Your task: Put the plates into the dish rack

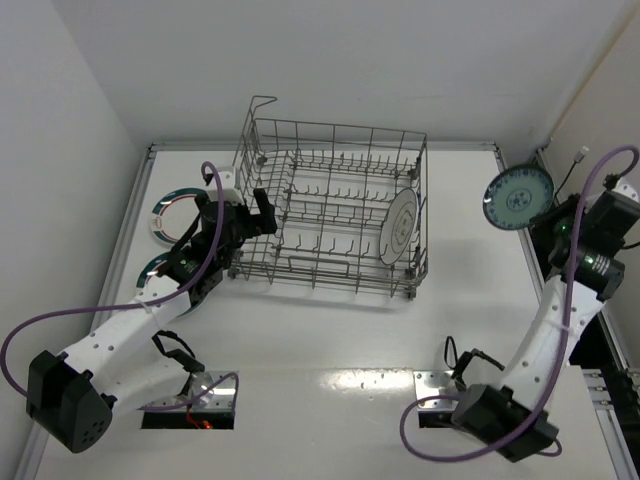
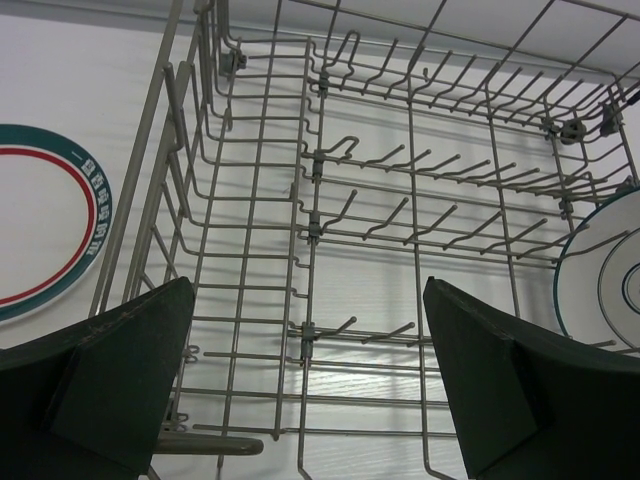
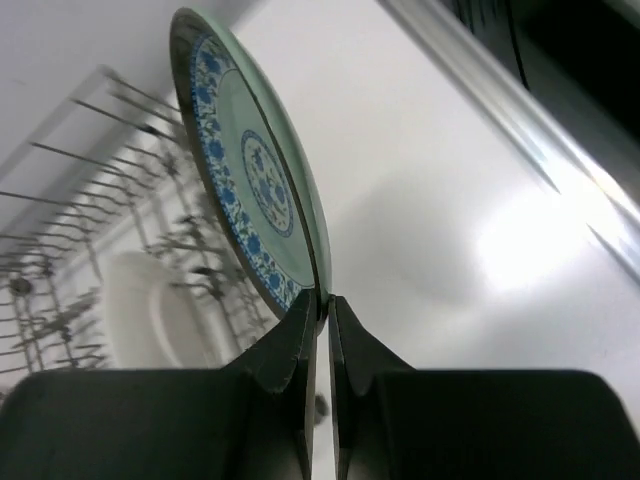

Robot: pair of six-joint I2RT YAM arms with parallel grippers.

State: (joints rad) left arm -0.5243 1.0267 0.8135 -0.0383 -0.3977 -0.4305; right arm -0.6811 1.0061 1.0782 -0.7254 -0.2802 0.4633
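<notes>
Dish rack [image 1: 340,130], grey wire, sits mid-table [image 1: 330,350]. Its long axis runs left-right in the top view, w/ rows of upright tines inside and a wire handle loop rising at the far-left corner.

White plate [image 1: 400,228] stands on edge between tines at the rack's right end, just inside the right wall. Its face is turned toward the rack's left end and has thin dark rings round the centre. The left wrist view shows its edge [image 2: 605,270] at far right; the right wrist view shows it as a pale blur [image 3: 150,310].

Right gripper [image 1: 557,222] [image 3: 322,305] is pinched tight on the rim of the teal-blue plate [image 1: 518,197] [image 3: 245,170]. That plate is up on edge, extending away from the fingers. It is to the right of the rack and apart from it, patterned face toward the top camera. It is small and round, pale teal w/ a blue floral rim band and a blue centre medallion.

Left gripper [image 1: 262,210] [image 2: 308,290] is at the rack's left end wall, jaws spread wide and holding nothing. Contact w/ the wire: can't tell.

Two rim-banded plates lie flat on the table left of the rack, partly hidden by the left arm: the far one [image 1: 172,205] [image 2: 50,230] and the near one [image 1: 152,270]. Both are white w/ teal and red rim bands.
</notes>
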